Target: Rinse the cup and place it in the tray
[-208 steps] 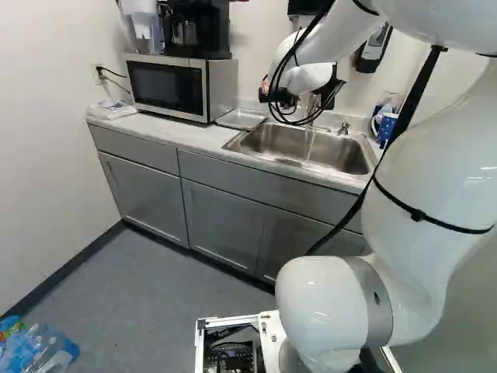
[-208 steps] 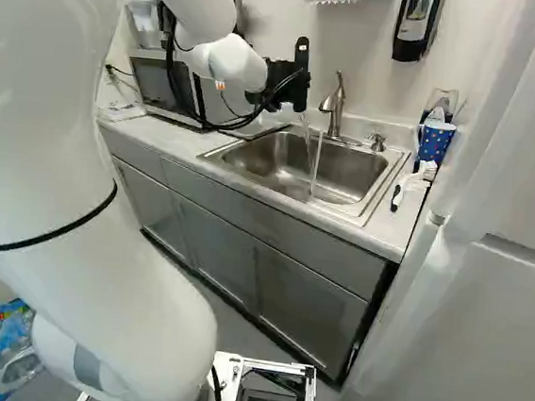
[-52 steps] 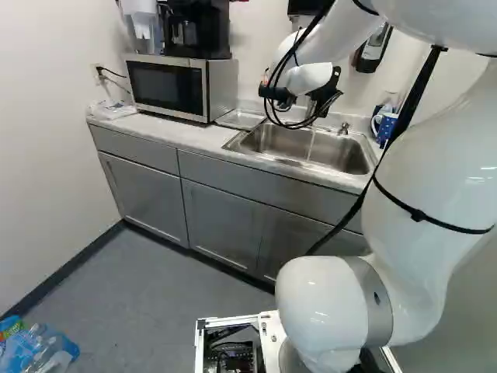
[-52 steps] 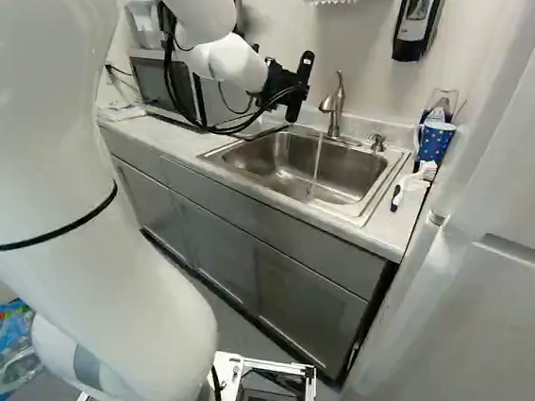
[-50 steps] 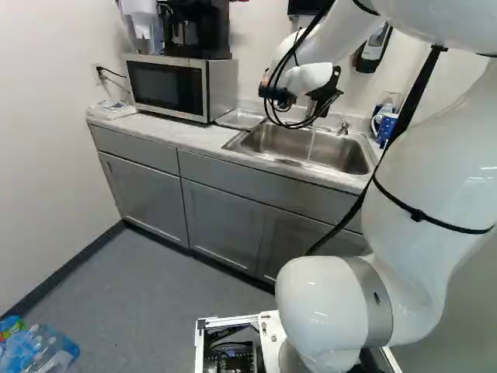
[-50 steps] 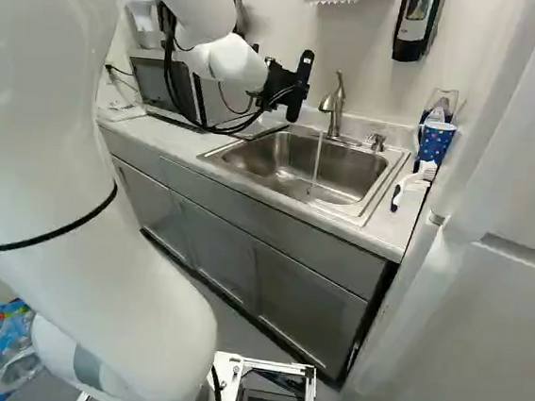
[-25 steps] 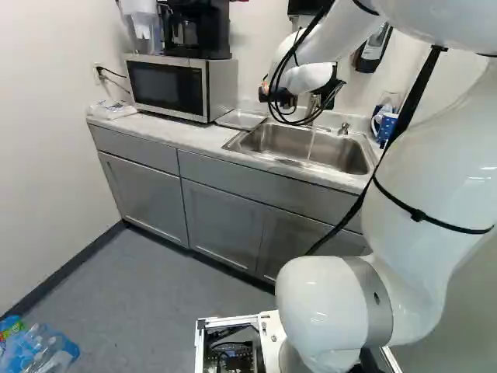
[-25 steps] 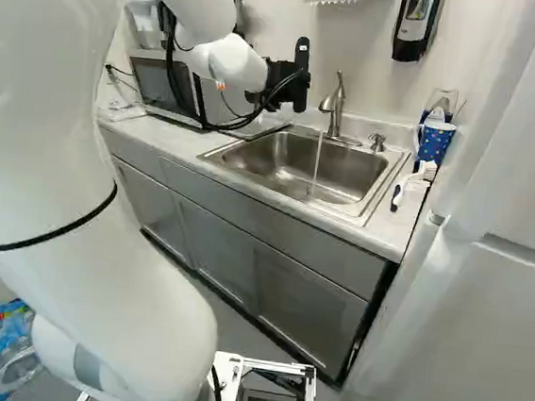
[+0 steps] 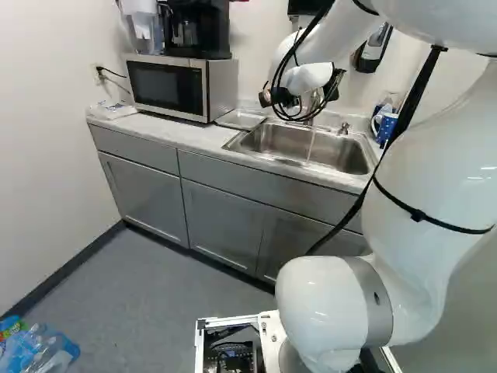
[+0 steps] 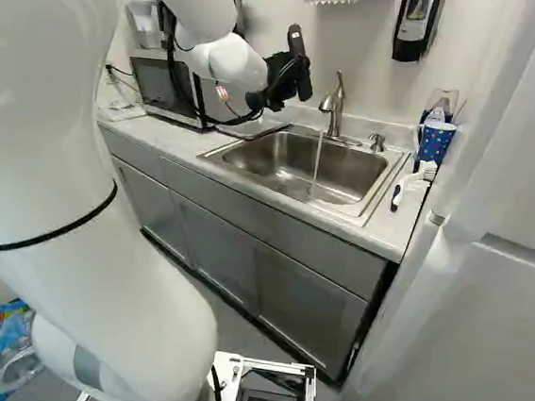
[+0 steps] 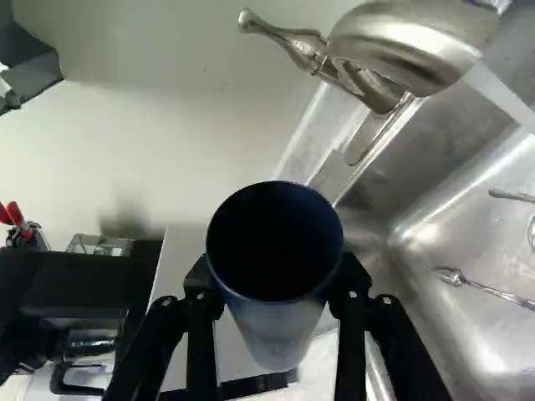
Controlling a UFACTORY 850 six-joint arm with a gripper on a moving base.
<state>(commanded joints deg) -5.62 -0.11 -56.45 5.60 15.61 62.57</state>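
Fingers (image 11: 201, 338) pinch the cup (image 11: 276, 280) near the tap (image 10: 334, 104); they have just tilted, cup and all. Your pour has stopped, so the tray (image 9: 241, 119) beside the sink (image 10: 276, 159) is probably next.

I see by bright, even light, with glare streaking the steel sink (image 11: 481, 238), a soft shadow on the wall (image 11: 125, 134) and deep darkness inside the cup (image 11: 274, 242).
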